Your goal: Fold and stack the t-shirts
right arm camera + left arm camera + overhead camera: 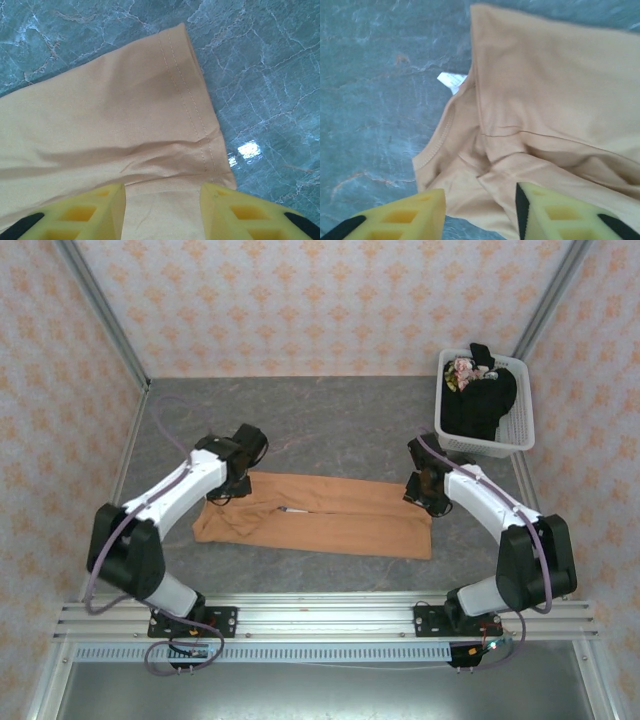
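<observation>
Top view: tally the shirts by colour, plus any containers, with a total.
Orange-tan t-shirt: 1
Black t-shirt: 1
White basket: 1
Total: 3

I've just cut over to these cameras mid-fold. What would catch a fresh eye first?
First, the orange-tan t-shirt, folded into a long strip across the middle of the table. The left gripper is over its collar end and the right gripper over its stitched right end, both with jaws apart. Next comes the white basket at the far right corner, with the black t-shirt heaped inside.
</observation>
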`<act>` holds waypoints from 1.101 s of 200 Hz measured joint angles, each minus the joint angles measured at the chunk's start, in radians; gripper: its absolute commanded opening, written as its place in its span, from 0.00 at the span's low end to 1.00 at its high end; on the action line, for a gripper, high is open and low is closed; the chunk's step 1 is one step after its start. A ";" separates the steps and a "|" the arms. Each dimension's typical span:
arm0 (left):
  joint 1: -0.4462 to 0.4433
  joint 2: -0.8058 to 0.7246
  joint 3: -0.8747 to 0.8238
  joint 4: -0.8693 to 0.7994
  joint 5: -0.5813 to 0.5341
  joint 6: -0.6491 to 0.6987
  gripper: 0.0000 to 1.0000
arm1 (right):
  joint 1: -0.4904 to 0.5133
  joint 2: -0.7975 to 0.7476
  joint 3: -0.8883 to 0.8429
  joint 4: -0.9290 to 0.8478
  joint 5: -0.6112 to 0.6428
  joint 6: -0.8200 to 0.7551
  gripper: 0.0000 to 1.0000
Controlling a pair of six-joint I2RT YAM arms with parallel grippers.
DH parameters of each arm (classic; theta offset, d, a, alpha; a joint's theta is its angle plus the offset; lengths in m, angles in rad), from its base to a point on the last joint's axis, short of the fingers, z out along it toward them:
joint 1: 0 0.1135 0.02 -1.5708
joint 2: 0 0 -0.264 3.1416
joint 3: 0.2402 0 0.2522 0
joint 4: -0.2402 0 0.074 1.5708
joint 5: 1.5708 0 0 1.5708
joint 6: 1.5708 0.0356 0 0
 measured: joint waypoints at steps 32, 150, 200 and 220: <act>0.000 -0.082 -0.080 0.046 0.175 -0.148 0.29 | -0.005 0.008 0.000 0.007 -0.010 -0.005 0.43; 0.109 0.261 -0.111 0.154 0.315 -0.333 0.23 | -0.024 0.301 0.075 0.028 -0.022 -0.050 0.31; 0.161 0.551 0.298 0.079 0.280 -0.278 0.23 | -0.014 0.257 0.026 0.014 -0.019 -0.006 0.31; 0.163 0.708 0.560 0.071 0.276 -0.258 0.25 | 0.022 0.204 -0.035 -0.001 -0.032 0.041 0.32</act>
